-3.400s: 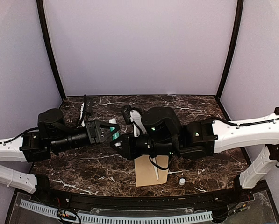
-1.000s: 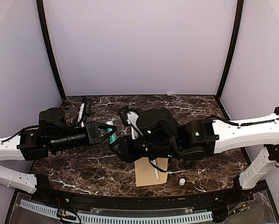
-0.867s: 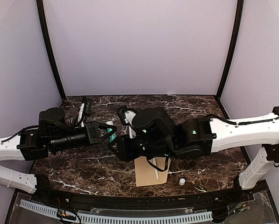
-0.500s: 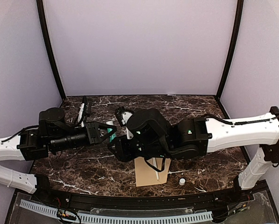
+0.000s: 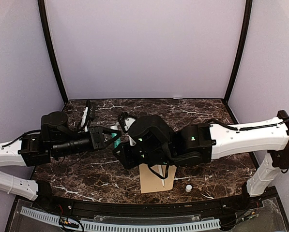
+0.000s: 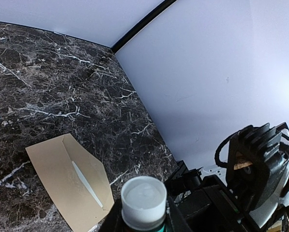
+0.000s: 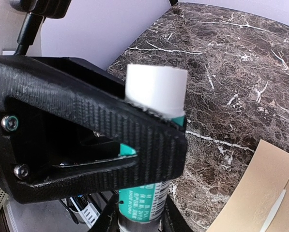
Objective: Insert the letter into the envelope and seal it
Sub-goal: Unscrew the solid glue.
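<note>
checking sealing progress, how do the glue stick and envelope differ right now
The glue stick is held up off the table in the left gripper; the envelope lies flat on it. The glue stick is a teal tube with a white top; the envelope is flat tan paper, flap open. Both show some white.

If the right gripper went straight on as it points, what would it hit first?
The left gripper, clamped across the glue stick just ahead of the right gripper, which holds the stick's base. The gap is hard to judge, but nothing shows between them.
</note>
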`<move>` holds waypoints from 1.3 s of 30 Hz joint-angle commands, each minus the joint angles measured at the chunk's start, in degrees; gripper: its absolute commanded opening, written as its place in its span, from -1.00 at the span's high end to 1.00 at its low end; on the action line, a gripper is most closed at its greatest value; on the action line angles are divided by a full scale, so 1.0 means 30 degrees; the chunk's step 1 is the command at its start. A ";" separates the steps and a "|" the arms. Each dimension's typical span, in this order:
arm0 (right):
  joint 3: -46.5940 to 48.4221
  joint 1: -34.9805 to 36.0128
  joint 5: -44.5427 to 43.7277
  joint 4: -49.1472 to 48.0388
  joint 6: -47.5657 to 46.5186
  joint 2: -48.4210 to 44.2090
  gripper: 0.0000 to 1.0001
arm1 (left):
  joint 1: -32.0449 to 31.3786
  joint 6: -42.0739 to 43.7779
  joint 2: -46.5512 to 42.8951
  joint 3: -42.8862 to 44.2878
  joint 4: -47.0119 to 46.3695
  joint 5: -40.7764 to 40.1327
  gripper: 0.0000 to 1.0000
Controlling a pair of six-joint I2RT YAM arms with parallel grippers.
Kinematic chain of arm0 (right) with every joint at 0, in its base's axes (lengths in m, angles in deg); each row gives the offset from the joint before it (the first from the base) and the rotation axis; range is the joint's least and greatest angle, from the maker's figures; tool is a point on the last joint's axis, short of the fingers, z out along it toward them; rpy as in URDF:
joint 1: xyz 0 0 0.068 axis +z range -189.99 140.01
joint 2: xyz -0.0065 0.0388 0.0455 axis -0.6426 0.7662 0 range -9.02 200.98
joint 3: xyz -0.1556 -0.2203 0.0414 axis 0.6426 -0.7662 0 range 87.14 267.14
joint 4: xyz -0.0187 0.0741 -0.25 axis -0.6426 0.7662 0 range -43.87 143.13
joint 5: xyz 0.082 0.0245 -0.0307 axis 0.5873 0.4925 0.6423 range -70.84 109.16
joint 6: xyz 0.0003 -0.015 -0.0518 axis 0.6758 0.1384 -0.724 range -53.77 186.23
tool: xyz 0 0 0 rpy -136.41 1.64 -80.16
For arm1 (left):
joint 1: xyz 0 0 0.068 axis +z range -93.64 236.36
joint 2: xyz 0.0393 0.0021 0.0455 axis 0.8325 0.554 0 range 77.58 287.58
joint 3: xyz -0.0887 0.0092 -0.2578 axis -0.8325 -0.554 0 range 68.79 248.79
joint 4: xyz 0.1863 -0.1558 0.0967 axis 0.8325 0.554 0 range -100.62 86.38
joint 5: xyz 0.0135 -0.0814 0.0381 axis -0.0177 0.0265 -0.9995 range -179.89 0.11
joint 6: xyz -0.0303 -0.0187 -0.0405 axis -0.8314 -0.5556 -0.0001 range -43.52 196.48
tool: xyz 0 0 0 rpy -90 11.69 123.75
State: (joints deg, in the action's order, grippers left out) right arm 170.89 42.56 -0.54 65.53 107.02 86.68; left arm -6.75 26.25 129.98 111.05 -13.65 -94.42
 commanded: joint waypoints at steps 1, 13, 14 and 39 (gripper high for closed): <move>0.0390 0.0110 -0.0623 -0.0558 -0.0152 0.0135 0.60 | 0.0105 -0.0063 -0.0037 0.0444 -0.0564 0.0331 1.00; -0.3497 -0.0708 0.2696 -0.6109 0.0128 -0.2688 1.00 | 0.0131 0.0619 -0.0585 -0.0384 -0.2640 0.2118 1.00; -0.3996 -0.0829 0.3250 -0.7004 0.0187 -0.3053 1.00 | 0.0130 0.0714 -0.0708 -0.0482 -0.2969 0.2755 1.00; -0.7921 -0.2113 1.2896 -1.7853 0.1076 -0.5229 1.00 | 0.0176 0.2029 0.0452 -0.0259 -1.1390 1.3538 1.00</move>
State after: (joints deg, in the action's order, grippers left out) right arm 146.95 37.68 37.73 19.93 108.79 71.64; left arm -5.59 31.05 130.81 109.17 -45.67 -61.11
